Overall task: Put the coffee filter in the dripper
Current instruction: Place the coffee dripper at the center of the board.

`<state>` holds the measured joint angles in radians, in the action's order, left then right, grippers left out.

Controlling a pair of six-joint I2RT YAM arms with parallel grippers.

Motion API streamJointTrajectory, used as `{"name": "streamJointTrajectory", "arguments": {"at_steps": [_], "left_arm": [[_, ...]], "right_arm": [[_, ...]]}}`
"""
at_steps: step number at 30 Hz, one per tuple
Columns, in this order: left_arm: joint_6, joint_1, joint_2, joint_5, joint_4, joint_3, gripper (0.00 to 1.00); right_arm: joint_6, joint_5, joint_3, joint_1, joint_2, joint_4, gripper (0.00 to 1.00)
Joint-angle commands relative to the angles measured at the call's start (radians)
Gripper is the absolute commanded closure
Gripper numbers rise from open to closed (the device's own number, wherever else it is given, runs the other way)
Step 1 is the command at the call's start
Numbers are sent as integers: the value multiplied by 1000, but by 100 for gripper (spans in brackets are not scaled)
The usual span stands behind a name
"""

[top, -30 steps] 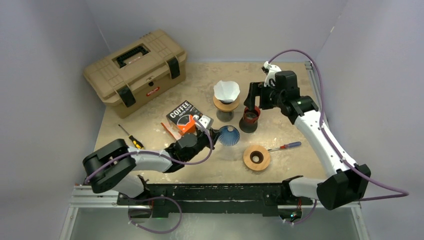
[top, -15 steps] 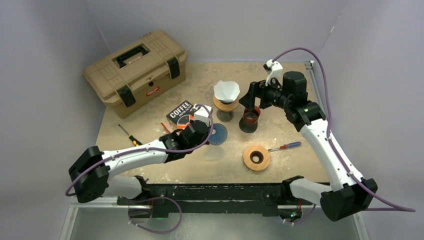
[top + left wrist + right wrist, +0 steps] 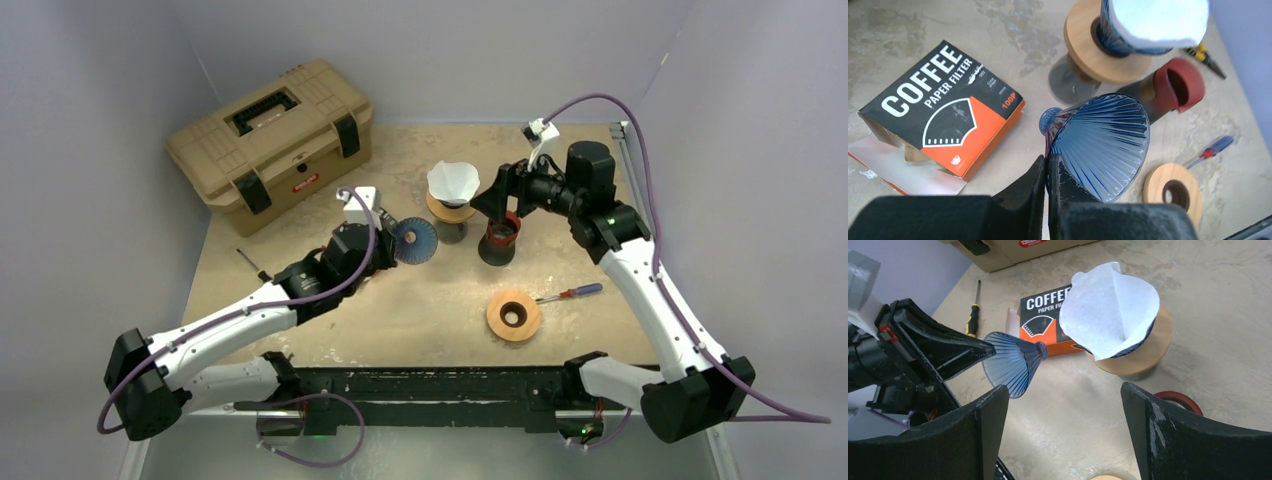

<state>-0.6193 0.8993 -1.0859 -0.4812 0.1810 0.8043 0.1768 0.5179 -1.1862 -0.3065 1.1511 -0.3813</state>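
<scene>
A white paper coffee filter (image 3: 453, 181) (image 3: 1108, 307) stands opened in a dark blue dripper on a wooden ring stand (image 3: 450, 212) at the back middle of the table. My left gripper (image 3: 392, 236) (image 3: 1047, 165) is shut on the rim of a second, clear blue ribbed dripper cone (image 3: 414, 241) (image 3: 1103, 145), holding it tilted in the air just left of the stand. My right gripper (image 3: 497, 200) (image 3: 1065, 400) hangs open and empty right of the filter, over a dark cup with a red rim (image 3: 499, 238).
An orange and black coffee filter box (image 3: 943, 107) lies below the held cone. A tan toolbox (image 3: 272, 140) sits back left. A loose wooden ring (image 3: 514, 315) and a blue-handled screwdriver (image 3: 570, 293) lie front right; a yellow-handled screwdriver (image 3: 973, 315) lies left.
My left arm has lifted the blue cone higher and carried it a little back and left. My right gripper has shifted slightly left and stayed open.
</scene>
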Motion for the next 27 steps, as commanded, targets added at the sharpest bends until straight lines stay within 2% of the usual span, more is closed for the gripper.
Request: {"name": "streamJointTrajectory", "arguments": {"at_steps": [1,6,13,17,19,27], "left_arm": [[-31,-25,63,-8,-73,60,100],[17,-30,62,-16,-55,117,100],[15,-31,79,-1,-69,137,100],[4,-30,89,19,-73,144,100],[3,-30,94,24,-73,144,100],[4,-30,106,44,-62,147,100]], "right_arm": [[28,27,-2,-38,-4,49,15],[55,-131,-50,-176,44,26,16],[93,-281,-118,-324,133,13,24],[105,-352,-159,-387,189,-6,35],[110,-386,-175,-408,209,-18,44],[128,-408,-177,-416,228,-9,71]]}}
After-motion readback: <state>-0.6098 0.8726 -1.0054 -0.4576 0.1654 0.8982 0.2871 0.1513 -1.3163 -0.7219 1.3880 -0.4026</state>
